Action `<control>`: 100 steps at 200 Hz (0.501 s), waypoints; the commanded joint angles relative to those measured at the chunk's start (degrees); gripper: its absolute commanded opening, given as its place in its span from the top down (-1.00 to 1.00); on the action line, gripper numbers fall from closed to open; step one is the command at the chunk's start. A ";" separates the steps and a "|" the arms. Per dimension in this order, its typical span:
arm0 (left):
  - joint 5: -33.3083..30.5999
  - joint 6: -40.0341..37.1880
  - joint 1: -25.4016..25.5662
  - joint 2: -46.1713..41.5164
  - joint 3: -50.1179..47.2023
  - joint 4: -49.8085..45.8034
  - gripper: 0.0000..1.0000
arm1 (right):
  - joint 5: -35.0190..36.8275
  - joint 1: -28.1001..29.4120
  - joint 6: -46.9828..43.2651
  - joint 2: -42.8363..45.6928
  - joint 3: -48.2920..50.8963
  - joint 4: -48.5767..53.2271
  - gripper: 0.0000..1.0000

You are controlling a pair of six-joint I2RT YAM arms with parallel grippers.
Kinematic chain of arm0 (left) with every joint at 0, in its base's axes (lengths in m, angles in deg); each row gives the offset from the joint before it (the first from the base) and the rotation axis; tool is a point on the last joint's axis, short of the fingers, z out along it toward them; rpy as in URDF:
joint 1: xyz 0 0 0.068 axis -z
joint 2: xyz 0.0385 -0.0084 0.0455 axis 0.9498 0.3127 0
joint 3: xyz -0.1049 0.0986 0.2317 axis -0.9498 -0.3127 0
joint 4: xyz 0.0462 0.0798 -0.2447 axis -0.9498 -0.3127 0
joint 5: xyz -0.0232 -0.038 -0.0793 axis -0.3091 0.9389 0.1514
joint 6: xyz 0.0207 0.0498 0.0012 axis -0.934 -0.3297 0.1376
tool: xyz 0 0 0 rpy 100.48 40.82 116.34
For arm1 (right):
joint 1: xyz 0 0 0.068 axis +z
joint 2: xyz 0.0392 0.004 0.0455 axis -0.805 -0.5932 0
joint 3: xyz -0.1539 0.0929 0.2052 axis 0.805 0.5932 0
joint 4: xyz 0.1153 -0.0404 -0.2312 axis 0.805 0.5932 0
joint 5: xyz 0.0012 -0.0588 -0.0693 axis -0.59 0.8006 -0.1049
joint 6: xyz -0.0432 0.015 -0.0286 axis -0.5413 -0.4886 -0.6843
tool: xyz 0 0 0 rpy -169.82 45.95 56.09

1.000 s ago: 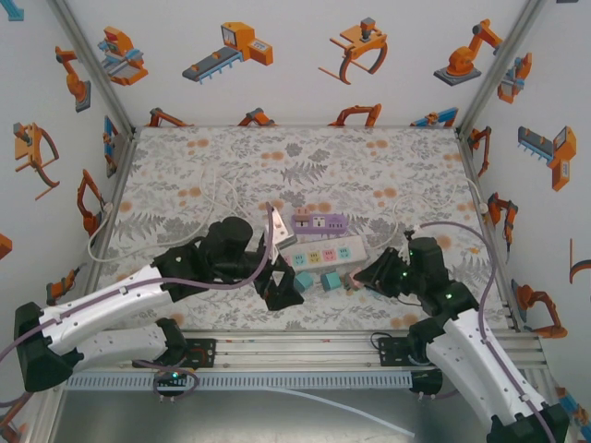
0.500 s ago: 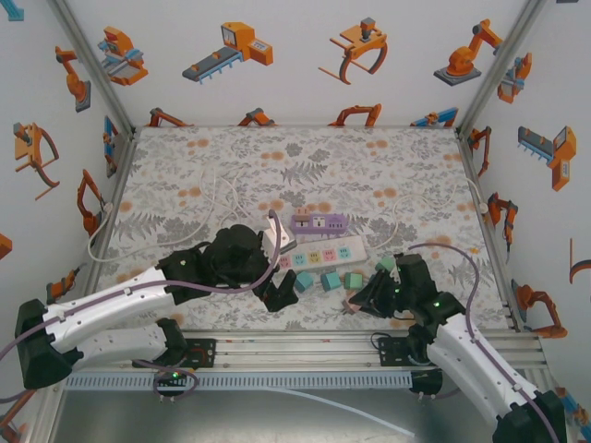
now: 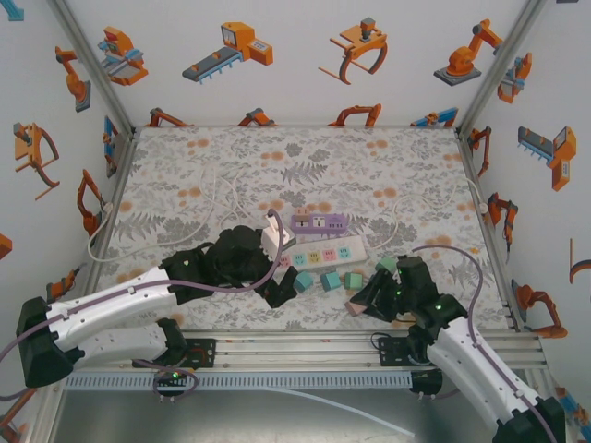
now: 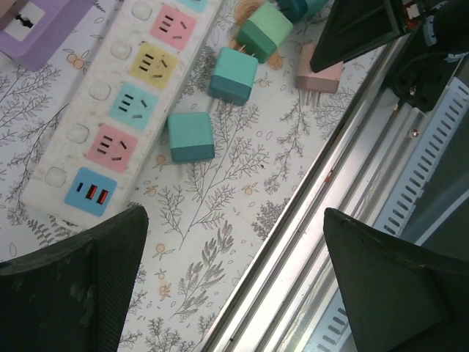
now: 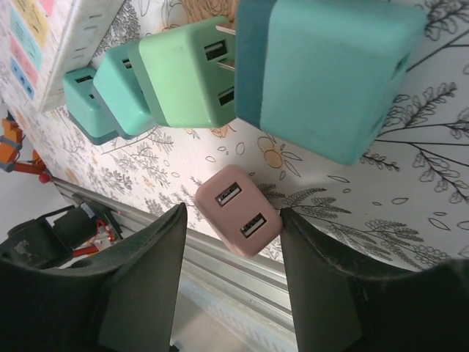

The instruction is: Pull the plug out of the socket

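On the floral-printed worktop (image 3: 369,166), by its near edge, the small pink plastic charger plug (image 5: 238,210) is lying loose between the right gripper (image 5: 233,214)'s part-spread fingers. It is looking light, rigid and smooth, so pinch its flat sides. The left gripper (image 4: 234,220) is hanging wide.

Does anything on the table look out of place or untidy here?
Yes. Several loose plugs lie tipped at different angles beside the white power strip. The pink plug lies apart from them, close to the table's front rail.
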 commanded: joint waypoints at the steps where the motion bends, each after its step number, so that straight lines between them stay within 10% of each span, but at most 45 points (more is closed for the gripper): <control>1: -2.08 0.96 0.22 -1.34 -0.90 1.69 -0.94 | 1.93 0.47 -0.93 1.71 -1.82 4.54 -0.06; 51: -7.09 2.25 0.20 -3.02 -2.25 2.30 -0.94 | 9.86 0.47 -9.82 1.96 -12.08 12.07 -0.08; 100: -24.06 10.43 -0.35 -3.06 -3.53 5.46 -0.94 | 16.09 0.51 -34.21 -7.75 -23.60 -1.73 -0.10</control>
